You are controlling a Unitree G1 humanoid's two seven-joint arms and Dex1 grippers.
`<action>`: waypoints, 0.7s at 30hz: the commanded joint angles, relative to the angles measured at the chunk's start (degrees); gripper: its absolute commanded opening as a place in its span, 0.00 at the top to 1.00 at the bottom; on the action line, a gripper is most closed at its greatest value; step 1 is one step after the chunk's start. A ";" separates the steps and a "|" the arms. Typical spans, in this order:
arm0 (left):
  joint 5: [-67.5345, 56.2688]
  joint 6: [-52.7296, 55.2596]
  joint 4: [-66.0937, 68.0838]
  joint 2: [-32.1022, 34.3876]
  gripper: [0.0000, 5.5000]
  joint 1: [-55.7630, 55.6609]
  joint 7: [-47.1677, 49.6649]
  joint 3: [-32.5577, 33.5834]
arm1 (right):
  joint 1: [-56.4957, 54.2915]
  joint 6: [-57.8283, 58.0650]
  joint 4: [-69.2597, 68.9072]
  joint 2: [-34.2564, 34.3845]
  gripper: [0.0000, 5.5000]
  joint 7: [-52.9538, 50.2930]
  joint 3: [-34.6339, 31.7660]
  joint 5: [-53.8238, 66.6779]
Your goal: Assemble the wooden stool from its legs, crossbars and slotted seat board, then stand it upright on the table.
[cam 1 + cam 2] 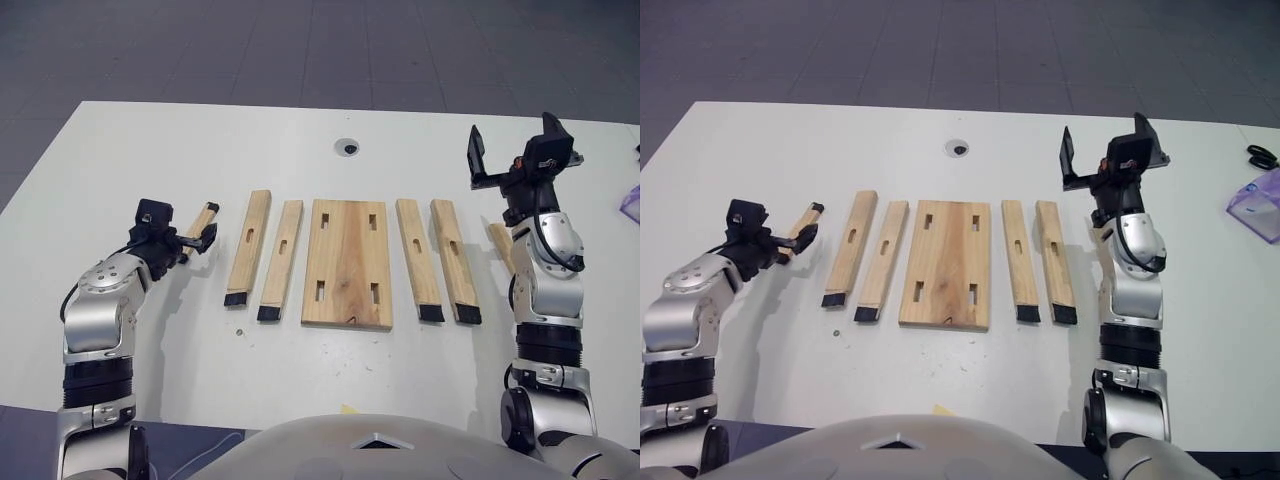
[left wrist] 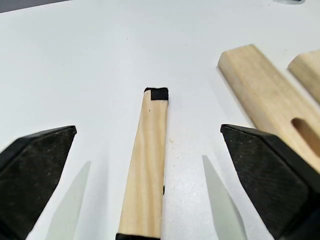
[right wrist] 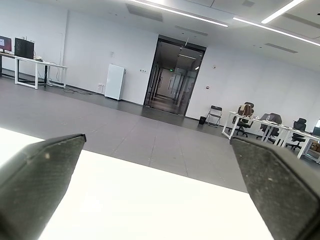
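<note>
Taking the seat board (image 1: 347, 262) as the middle of the clock, the parts lie flat on the table (image 1: 150, 140). Two legs (image 1: 248, 247) (image 1: 281, 259) are at nine o'clock and two more (image 1: 417, 258) (image 1: 454, 260) at three. One crossbar (image 1: 203, 217) lies farther out at about ten, and a second crossbar (image 1: 499, 243) lies past the legs at three, just beside the right forearm.

The left gripper (image 2: 148, 129) is low over the ten o'clock crossbar with its fingers spread wide, one on each side of the bar. They touch nothing, so it has no hold yet. The right gripper (image 1: 515, 148) is raised at about two o'clock, wide open and empty, pointing out into the room.

The likely trouble is in the close. The bar is thin and lies flat, so if the fingers come in too high they may pinch only its top edge and let it slip. If they meet it unevenly, it may spin away across the smooth table. The inner finger sits near the outermost leg, so drifting toward three could knock that leg out of line. When the right arm lowers, it may sweep the second crossbar off toward the table edge
</note>
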 commanded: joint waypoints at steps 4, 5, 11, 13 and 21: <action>3.06 -2.55 10.05 5.84 0.15 -0.75 -8.00 -5.45 | 1.92 0.20 -1.96 1.59 0.02 -1.31 0.18 -0.12; 3.14 -2.72 11.19 6.55 0.18 -1.15 -8.72 -5.76 | 2.26 0.06 -2.03 1.70 0.02 -1.44 0.12 -0.20; 3.53 -3.93 17.66 10.37 0.37 -3.06 -14.55 -8.01 | 3.98 -1.05 -2.83 3.59 0.02 -3.38 0.75 -0.92; 4.25 -5.17 20.66 11.44 0.43 -3.52 -15.64 -8.75 | 3.95 -1.44 -2.96 4.07 0.02 -3.96 0.79 -1.05; 6.78 -11.43 30.41 14.97 0.67 -10.25 -19.81 -11.74 | 5.09 -3.55 -2.37 6.68 0.02 -7.04 0.50 -1.53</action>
